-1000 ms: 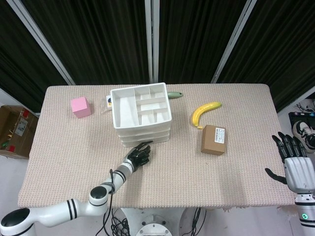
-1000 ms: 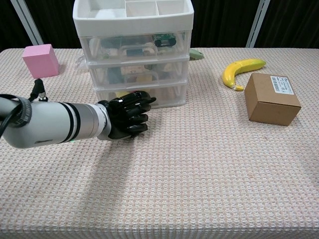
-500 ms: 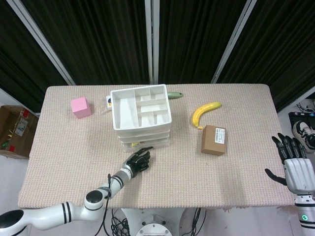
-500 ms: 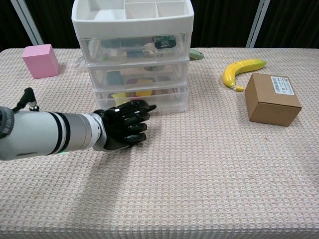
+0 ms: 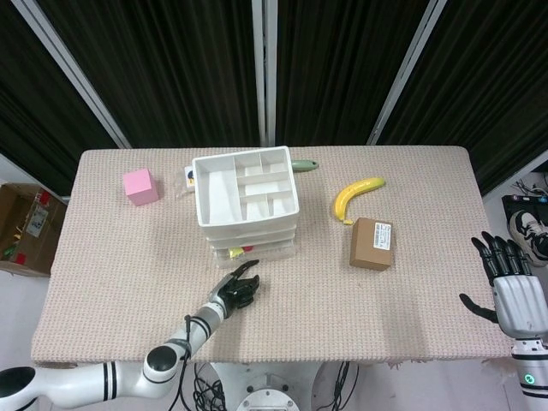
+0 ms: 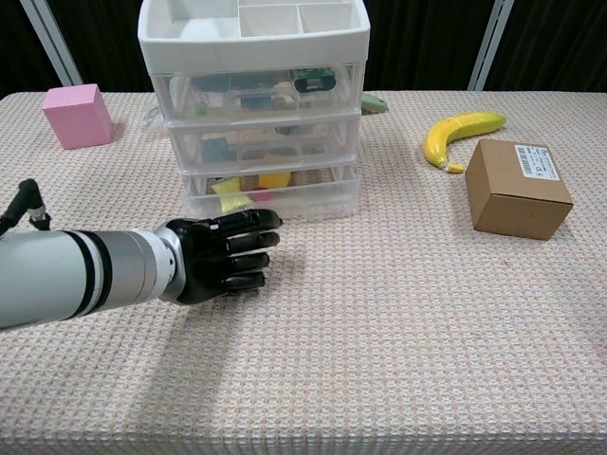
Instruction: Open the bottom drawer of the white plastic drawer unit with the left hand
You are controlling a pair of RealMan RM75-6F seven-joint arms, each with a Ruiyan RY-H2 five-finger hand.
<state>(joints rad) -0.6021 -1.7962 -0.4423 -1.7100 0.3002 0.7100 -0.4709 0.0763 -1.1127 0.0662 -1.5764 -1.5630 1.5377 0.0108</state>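
The white plastic drawer unit (image 5: 247, 193) (image 6: 254, 57) stands at the table's middle back, with three clear-fronted drawers under an open top tray. Its bottom drawer (image 6: 275, 197) (image 5: 257, 249) juts out a little past the two above, and yellow and red items show inside. My left hand (image 5: 238, 288) (image 6: 223, 254) lies low over the table just in front of that drawer. Its fingers reach toward the drawer's front and hold nothing; a small gap shows between them and the drawer in the head view. My right hand (image 5: 514, 287) hovers at the table's right edge with fingers spread, empty.
A pink cube (image 5: 140, 186) (image 6: 77, 115) sits at the back left. A banana (image 5: 356, 195) (image 6: 459, 133) and a brown cardboard box (image 5: 372, 243) (image 6: 518, 188) lie right of the unit. A green object (image 5: 304, 164) pokes out behind the unit.
My left hand has drawn back toward the table's front edge, and the bottom drawer has slid out a little with it. The right hand has stayed put.
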